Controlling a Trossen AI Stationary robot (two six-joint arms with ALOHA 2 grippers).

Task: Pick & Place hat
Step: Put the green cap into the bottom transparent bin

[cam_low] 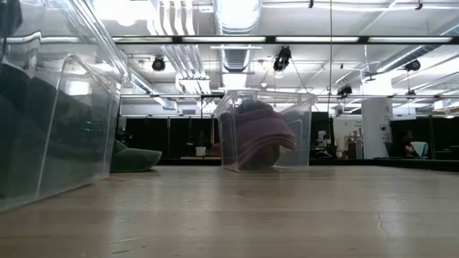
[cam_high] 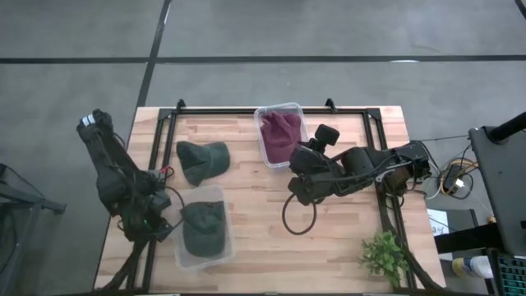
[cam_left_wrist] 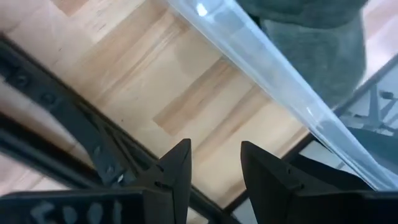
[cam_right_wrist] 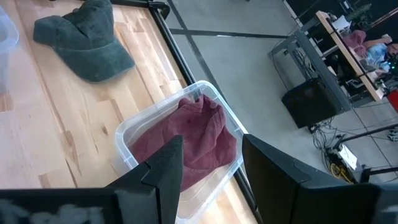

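A loose green hat [cam_high: 201,159] [cam_right_wrist: 87,43] lies crown up on the wooden table at the far left. A second green hat [cam_high: 203,228] [cam_left_wrist: 311,43] lies in a clear bin [cam_high: 220,251] at the near left. A maroon hat [cam_high: 281,136] [cam_right_wrist: 189,140] fills another clear bin [cam_high: 265,115] [cam_low: 265,132] at the far middle. My left gripper [cam_high: 160,215] [cam_left_wrist: 214,146] hangs open over bare wood, just left of the near bin's wall [cam_left_wrist: 273,81]. My right gripper [cam_high: 296,168] [cam_right_wrist: 211,140] stands open, high above the table and right of the maroon hat's bin, with nothing between its fingers.
Black frame rails [cam_high: 156,156] run along the table's left and right sides and its far edge. A black cable loop [cam_high: 300,215] hangs from the right arm above the wood. A small green plant [cam_high: 384,255] stands at the near right corner.
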